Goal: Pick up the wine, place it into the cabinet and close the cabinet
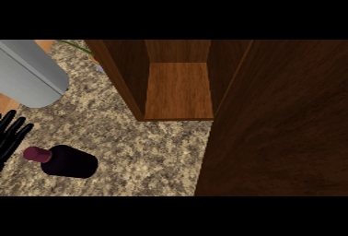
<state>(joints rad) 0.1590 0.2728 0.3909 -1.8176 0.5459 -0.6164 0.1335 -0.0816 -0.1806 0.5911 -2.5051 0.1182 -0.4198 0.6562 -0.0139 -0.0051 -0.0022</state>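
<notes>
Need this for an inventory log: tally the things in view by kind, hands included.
Wine bottle: 1
Cabinet: 1
Left hand: 1
Large grey object: 1
Total: at least 4

We see a speckled beige-brown stone counter (149, 152) — with a strip of orange wood (5, 104) at its left edge.

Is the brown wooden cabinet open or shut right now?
Open: the brown wooden cabinet has its dark door swung aside, baring the lighter inner shelf.
</notes>
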